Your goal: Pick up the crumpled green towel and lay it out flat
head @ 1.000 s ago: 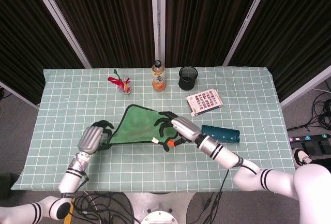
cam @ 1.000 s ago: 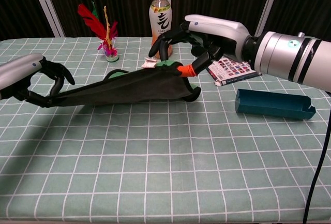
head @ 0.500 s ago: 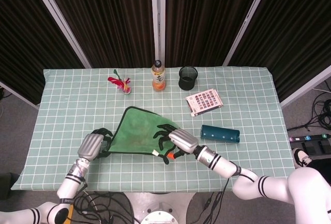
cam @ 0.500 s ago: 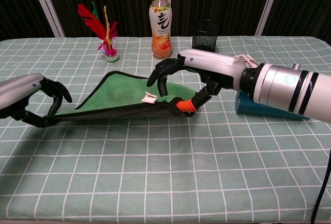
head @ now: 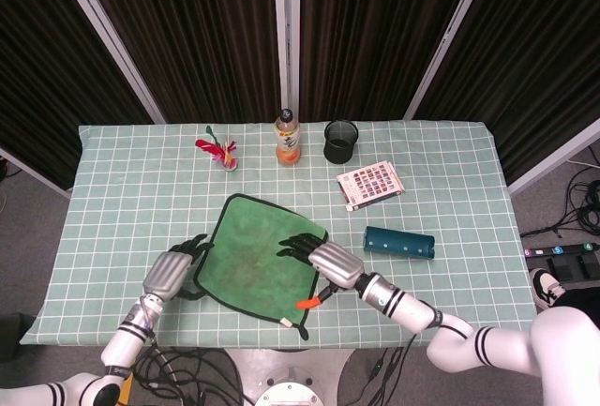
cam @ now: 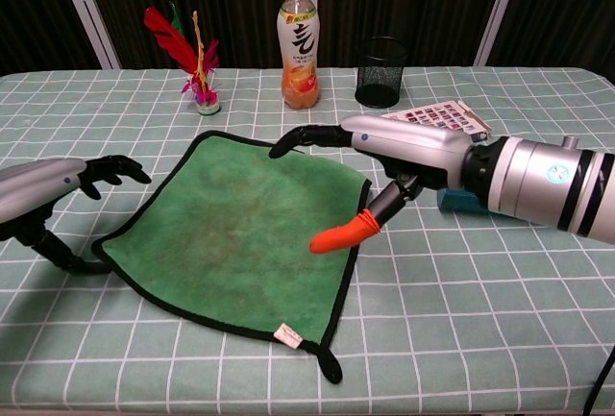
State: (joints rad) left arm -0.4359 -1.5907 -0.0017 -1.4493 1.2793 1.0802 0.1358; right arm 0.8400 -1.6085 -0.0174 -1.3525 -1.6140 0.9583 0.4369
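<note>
The green towel (head: pixel 261 258) (cam: pixel 235 229) with a dark border lies spread flat on the checked tablecloth, one corner pointing at the front edge with a white tag on it. My left hand (head: pixel 172 275) (cam: pixel 43 188) sits at the towel's left corner with its fingers spread and nothing in them; the thumb lies low beside the corner. My right hand (head: pixel 326 261) (cam: pixel 404 147) hovers over the towel's right edge, fingers stretched out across the cloth and the orange-tipped thumb pointing down and clear of it.
Along the back stand a red feather shuttlecock (head: pixel 220 151) (cam: pixel 192 61), a drink bottle (head: pixel 288 139) (cam: pixel 300 46) and a black mesh cup (head: pixel 341 142) (cam: pixel 381 72). A patterned card (head: pixel 370 184) (cam: pixel 437 116) and a teal box (head: pixel 399 242) lie right of the towel.
Both hands have come down and toward the front edge with the stretched towel and let it go. The towel, held taut above the table before, now lies flat.
</note>
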